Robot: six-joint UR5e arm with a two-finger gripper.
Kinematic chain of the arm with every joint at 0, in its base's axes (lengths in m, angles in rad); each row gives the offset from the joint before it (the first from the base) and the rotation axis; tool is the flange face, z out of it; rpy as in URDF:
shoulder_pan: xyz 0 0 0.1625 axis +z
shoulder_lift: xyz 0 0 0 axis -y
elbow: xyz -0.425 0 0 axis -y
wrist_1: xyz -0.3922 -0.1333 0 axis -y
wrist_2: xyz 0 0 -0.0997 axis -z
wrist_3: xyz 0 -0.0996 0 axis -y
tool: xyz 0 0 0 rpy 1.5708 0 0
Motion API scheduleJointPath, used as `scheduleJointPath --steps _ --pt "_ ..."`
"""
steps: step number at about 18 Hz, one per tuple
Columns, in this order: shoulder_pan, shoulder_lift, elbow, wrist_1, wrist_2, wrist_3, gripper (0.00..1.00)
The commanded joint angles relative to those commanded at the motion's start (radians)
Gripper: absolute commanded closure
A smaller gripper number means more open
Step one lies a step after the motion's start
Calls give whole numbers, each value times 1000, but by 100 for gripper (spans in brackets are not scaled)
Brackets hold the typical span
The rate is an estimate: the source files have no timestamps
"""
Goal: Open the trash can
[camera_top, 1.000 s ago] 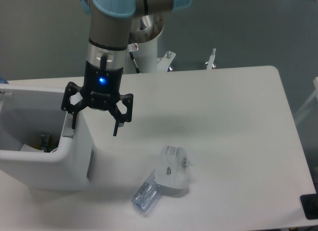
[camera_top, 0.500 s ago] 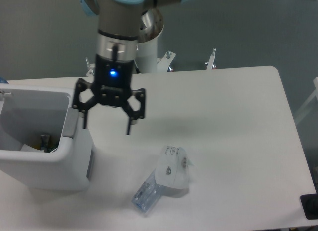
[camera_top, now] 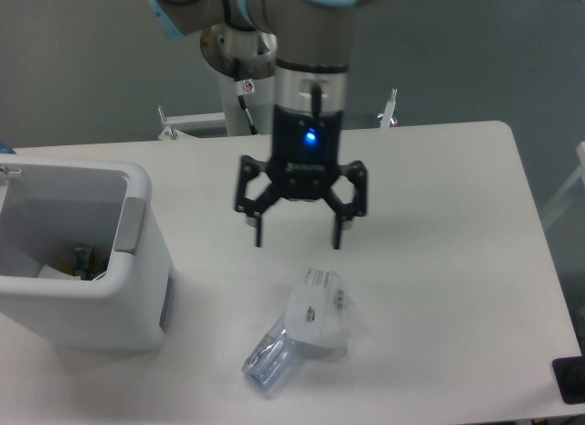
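The trash can (camera_top: 91,302) is a white boxy bin at the table's left. Its top stands open and I see inside it, with small items at the bottom (camera_top: 80,260). A grey push tab (camera_top: 134,226) sits on its right rim. My gripper (camera_top: 297,239) hangs over the middle of the table, to the right of the bin and apart from it. Its two black fingers are spread wide and hold nothing.
A small clear plastic bag (camera_top: 302,329) with a white label and something blue inside lies on the table just below the gripper. The white table's right edge (camera_top: 539,260) runs down the right side. A dark object (camera_top: 569,379) shows at the bottom right corner.
The gripper has moved right, away from the bin's right rim to above the table's middle. It stays open. The bin and the bag have not moved.
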Motion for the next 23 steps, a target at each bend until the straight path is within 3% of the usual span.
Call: scheduleJointPath --steps 4,8,13,15,20,23 --pt "69 -29 -8 -9 2 187 0" --pt "121 -67 -57 -12 38 394 0" --pt "152 -149 -37 -9 110 597 0" --pt "173 -160 -38 -11 112 689 0" --pt "209 -164 -115 -9 172 896 0" --pt "192 -172 -123 -11 195 921 0"
